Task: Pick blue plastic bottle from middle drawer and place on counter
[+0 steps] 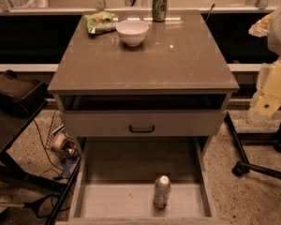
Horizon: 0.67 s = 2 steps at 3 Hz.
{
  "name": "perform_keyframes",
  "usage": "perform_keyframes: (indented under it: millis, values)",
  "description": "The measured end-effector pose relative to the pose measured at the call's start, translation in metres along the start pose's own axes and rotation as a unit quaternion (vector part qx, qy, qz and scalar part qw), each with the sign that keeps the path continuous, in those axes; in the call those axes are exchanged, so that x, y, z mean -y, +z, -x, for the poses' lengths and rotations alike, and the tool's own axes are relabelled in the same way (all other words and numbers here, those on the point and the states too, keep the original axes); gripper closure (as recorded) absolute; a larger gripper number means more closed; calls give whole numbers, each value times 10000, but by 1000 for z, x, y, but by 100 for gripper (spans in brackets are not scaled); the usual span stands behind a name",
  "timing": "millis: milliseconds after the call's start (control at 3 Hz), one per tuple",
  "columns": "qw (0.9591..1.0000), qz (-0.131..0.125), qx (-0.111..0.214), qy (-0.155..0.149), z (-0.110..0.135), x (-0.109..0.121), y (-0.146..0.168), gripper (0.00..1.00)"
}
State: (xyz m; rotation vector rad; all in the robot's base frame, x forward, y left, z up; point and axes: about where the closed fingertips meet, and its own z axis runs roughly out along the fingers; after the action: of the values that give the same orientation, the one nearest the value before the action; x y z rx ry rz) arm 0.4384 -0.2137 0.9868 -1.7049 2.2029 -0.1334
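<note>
The blue plastic bottle (162,191) has a white cap and stands upright near the front middle of the middle drawer (112,201), which is pulled out wide. The counter (145,64) is the glossy grey-brown top of the cabinet above. My gripper (268,105), on a pale yellowish arm, hangs at the far right edge of the view. It is level with the cabinet's upper part, well to the right of and above the bottle, and touches nothing.
A white bowl (132,32), a green snack bag (100,22) and a green soda can (159,5) sit at the back of the counter. A closed drawer front with a black handle (141,129) lies above the open drawer. A dark side table (14,121) stands left, with cables (61,149) beside it. Chair legs (257,168) are on the right.
</note>
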Motion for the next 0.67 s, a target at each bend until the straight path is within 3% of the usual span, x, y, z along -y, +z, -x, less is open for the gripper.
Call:
perform_keyframes:
  millis: [333, 667]
  values:
    - [10000, 0, 0, 0, 0, 0, 0, 0]
    - [9992, 75, 367, 163, -9, -4, 11, 0]
